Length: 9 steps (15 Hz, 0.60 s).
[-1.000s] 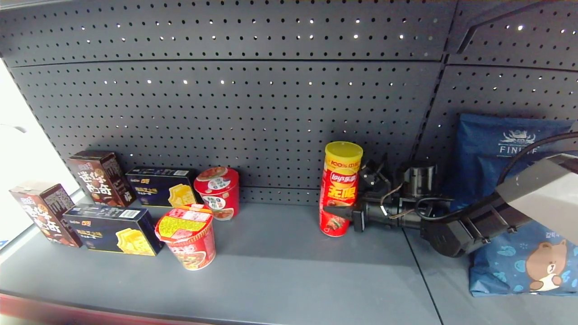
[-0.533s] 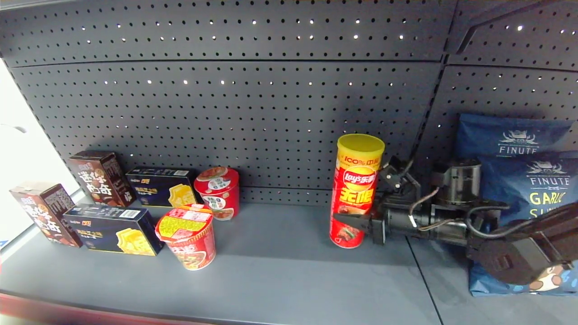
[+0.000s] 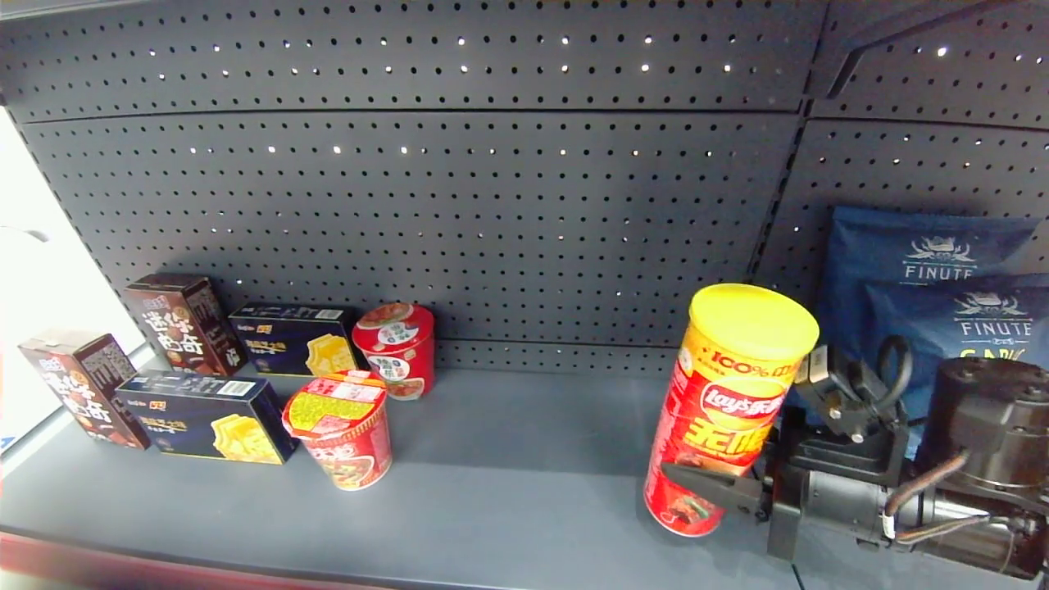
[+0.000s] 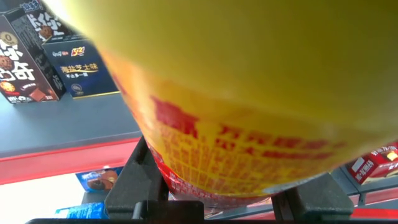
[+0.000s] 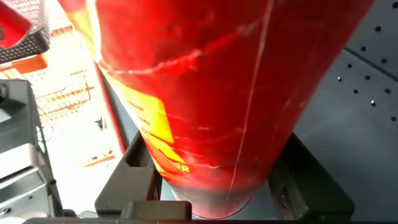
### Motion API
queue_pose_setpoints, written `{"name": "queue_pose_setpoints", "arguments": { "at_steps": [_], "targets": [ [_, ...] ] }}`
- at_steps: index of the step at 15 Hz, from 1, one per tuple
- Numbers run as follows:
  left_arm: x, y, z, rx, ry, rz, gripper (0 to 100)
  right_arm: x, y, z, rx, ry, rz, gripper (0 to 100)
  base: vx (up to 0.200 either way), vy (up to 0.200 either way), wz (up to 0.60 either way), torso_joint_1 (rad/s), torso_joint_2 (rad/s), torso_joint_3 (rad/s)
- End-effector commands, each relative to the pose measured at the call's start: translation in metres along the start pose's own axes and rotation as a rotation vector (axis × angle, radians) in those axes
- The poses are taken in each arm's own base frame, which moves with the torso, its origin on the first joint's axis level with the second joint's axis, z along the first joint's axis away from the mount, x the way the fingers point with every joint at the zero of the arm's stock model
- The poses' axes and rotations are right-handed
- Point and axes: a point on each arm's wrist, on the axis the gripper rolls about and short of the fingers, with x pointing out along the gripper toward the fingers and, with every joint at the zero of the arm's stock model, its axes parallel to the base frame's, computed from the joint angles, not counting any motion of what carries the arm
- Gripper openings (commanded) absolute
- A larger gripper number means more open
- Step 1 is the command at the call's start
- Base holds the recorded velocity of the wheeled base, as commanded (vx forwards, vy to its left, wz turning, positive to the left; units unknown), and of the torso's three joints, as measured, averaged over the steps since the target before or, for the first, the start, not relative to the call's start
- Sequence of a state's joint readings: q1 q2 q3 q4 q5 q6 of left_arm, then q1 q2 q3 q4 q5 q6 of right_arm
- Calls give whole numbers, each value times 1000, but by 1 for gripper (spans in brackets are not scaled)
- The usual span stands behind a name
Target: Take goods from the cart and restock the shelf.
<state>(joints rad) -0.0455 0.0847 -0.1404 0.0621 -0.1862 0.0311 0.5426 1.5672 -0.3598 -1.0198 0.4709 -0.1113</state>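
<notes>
A tall chips can [image 3: 732, 403], red with a yellow lid, leans slightly at the right of the grey shelf [image 3: 508, 492]. My right gripper [image 3: 721, 479] is shut on its lower part. One dark finger [image 3: 709, 485] crosses the can's front. In the right wrist view the red can [image 5: 211, 93] sits between the fingers [image 5: 130, 171]. In the left wrist view my left gripper [image 4: 224, 202] is shut on a yellow and red container [image 4: 249, 99]. That container is too close to tell its kind.
At the shelf's left are two brown boxes [image 3: 78, 385], two dark blue boxes [image 3: 205, 414] and two red cup noodles [image 3: 342, 434]. Blue snack bags [image 3: 926, 270] lean at the right. A perforated panel [image 3: 459, 213] backs the shelf. Its middle is bare.
My right gripper has carried the chips can from near the back panel to the right and toward the shelf's front. The can now leans a little.
</notes>
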Motion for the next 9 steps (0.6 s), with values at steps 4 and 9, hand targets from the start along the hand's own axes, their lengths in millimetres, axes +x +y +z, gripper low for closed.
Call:
{"name": "queue_pose_setpoints", "arguments": {
  "at_steps": [4, 9],
  "targets": [
    [0, 0, -2, 9, 7, 3, 0, -2, 4, -22, 35, 43, 10, 0, 0, 0, 0, 0, 0, 0],
    [1, 0, -4, 2, 19, 2, 0, 16, -3, -32, 42, 59, 14, 0, 0, 0, 0, 0, 0, 0]
  ]
}}
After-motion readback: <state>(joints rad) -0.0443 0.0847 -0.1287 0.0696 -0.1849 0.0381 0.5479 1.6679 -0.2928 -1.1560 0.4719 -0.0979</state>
